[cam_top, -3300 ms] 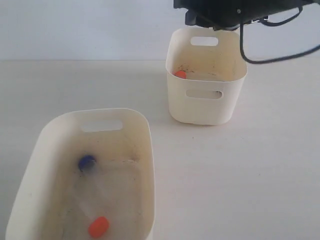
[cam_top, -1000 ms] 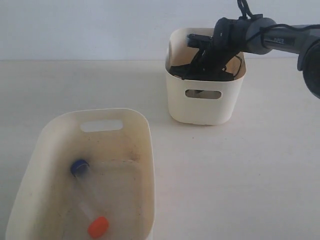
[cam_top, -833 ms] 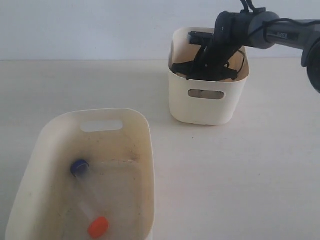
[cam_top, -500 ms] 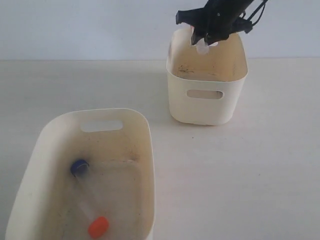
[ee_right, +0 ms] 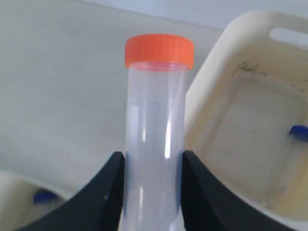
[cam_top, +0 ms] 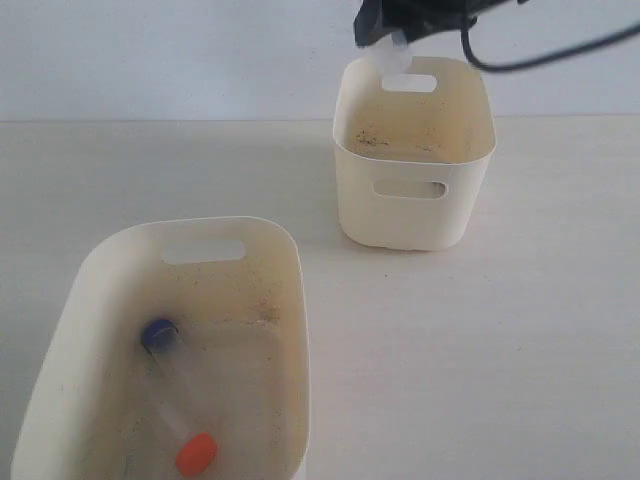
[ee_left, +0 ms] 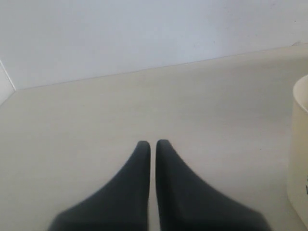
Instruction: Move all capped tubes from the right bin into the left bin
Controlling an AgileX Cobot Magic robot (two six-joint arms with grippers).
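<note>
Tube (ee_right: 156, 110) with an orange cap sits clamped between the right hand's (ee_right: 153, 158) black fingers (ee_right: 103, 202), its cap end reaching past their tips, raised above the right bin (cam_top: 400, 215). Two more capped tubes (cam_top: 158, 335) lie in the left bin (cam_top: 290, 300), well apart from the right bin. The left hand (ee_left: 151, 144) is closed together over the desk (ee_left: 72, 125), holding nothing.

Orange-capped tube (ee_right: 156, 125) above right bin (cam_top: 415, 215), two capped tubes (cam_top: 158, 335) lying in left bin (cam_top: 285, 290)

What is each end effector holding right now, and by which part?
The right end effector grips an orange-capped tube by its clear body, well below the cap. The left end effector is shut and empty.
</note>
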